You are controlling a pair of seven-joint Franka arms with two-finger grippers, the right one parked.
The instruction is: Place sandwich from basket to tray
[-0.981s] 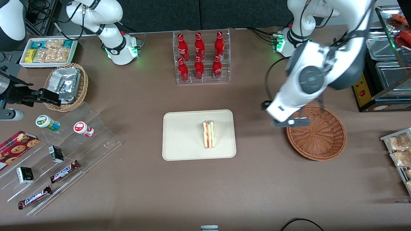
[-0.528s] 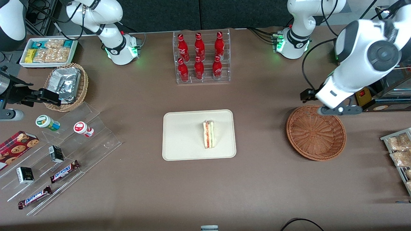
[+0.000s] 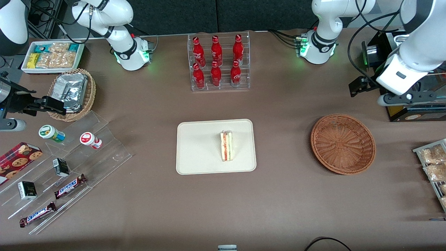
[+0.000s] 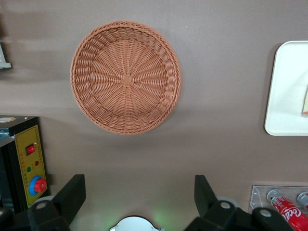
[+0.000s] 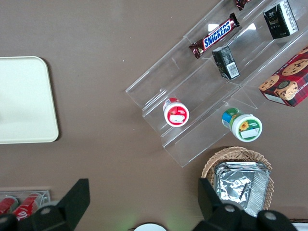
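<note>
The sandwich [image 3: 227, 146] lies on the cream tray [image 3: 198, 150], its red and green filling stripe facing up. The reddish-brown wicker basket [image 3: 343, 143] is empty and sits beside the tray, toward the working arm's end. My left gripper [image 3: 407, 99] hangs high above the table, farther from the front camera than the basket, near a black control box. In the left wrist view the gripper [image 4: 137, 190] is open and holds nothing, looking down on the basket [image 4: 126, 77], an edge of the tray [image 4: 288, 91] and a sliver of the sandwich [image 4: 305, 103].
A clear rack of red bottles [image 3: 217, 62] stands farther back than the tray. The black box with a red button [image 4: 29, 159] is close to the gripper. Snack packets [image 3: 432, 164] lie near the basket. Acrylic steps with candy bars [image 3: 69, 167] and a foil-filled tan basket [image 3: 71, 92] are at the parked arm's end.
The left arm has swung off from above the basket toward its own end of the table, farther from the front camera. The sandwich has stayed on the tray.
</note>
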